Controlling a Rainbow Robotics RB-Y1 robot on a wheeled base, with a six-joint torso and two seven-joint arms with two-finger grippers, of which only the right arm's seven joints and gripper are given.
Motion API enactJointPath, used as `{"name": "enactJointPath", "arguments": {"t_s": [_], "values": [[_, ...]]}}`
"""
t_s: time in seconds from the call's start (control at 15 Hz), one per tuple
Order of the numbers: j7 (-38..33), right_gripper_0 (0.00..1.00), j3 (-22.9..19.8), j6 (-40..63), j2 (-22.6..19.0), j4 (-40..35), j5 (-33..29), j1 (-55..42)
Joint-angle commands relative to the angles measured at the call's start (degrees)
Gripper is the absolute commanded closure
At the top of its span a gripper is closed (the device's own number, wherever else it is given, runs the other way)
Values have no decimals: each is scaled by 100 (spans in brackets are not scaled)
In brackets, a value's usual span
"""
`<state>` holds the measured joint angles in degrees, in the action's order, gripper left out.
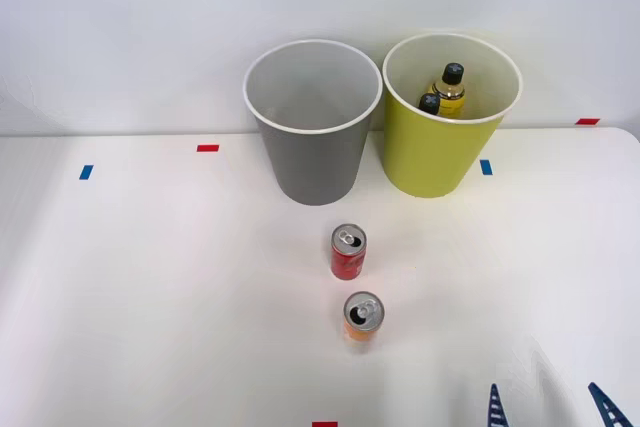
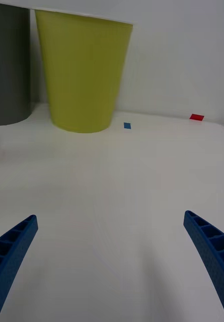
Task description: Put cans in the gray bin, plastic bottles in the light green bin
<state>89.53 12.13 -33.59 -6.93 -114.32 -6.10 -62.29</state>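
The right pincer [image 2: 112, 261] hangs wide and empty above the white surface [image 1: 150, 297]; the gray bin [image 1: 312, 132] stands beside the light green bin [image 1: 450, 127], which holds two black-capped bottles [image 1: 447, 89]; the red can [image 1: 348, 252] stands upright before the gray bin, the orange can [image 1: 362, 317] just nearer.

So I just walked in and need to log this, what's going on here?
A robot is sorting recyclables. Both plastic bottles already sit in the light green bin. The gray bin looks empty, and the red can and orange can stand on the table. The right gripper is open, holding nothing.
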Motion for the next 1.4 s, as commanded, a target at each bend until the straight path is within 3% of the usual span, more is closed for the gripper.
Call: {"name": "enactJointPath", "arguments": {"t_s": [0.07, 1.4], "values": [[108, 0, 220, 19, -142, 6, 3, -126], [284, 0, 255, 98, -283, -2, -84, -328]]}}
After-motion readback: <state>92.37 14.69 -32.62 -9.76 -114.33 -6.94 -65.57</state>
